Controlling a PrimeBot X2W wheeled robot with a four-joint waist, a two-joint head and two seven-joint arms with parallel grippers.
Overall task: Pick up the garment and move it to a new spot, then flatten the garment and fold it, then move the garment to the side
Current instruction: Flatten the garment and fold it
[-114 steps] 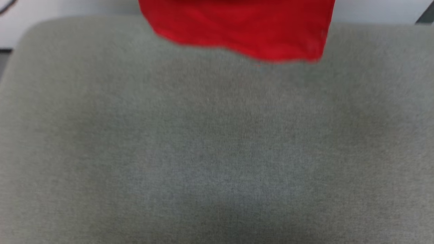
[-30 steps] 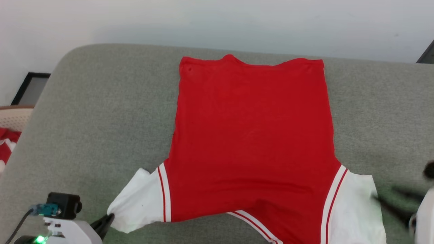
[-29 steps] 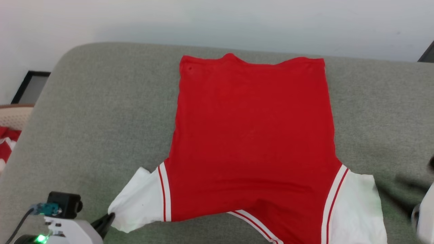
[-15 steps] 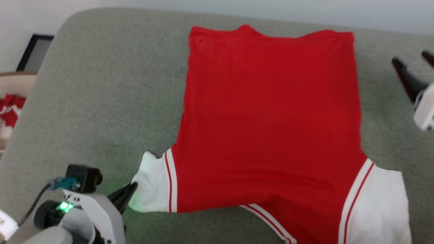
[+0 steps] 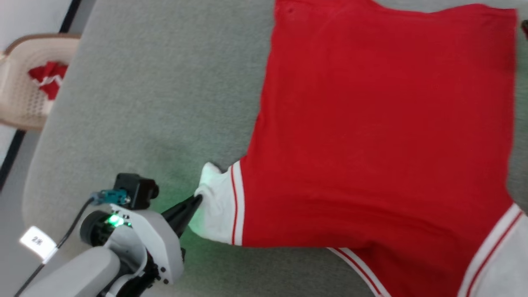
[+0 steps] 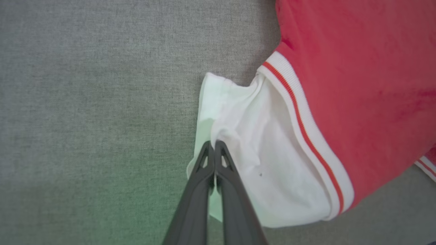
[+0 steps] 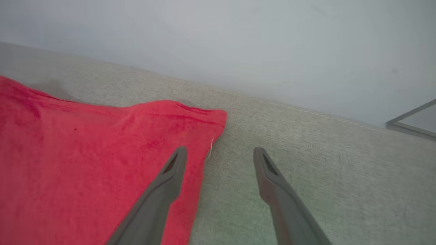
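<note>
Garment (image 5: 371, 123): laid on grey cushion (image 5: 144, 103), white sleeve pinched by left gripper (image 6: 214, 145). Right gripper (image 7: 219, 153): jaws spread wide, empty.

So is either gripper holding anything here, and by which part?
The left gripper pinches the garment by its white sleeve end; the right gripper is open, empty.

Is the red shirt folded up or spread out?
Spread out, not folded. The garment lies open on the grey fabric surface, body flat; its white sleeve is bunched where the left gripper pinches it.
</note>
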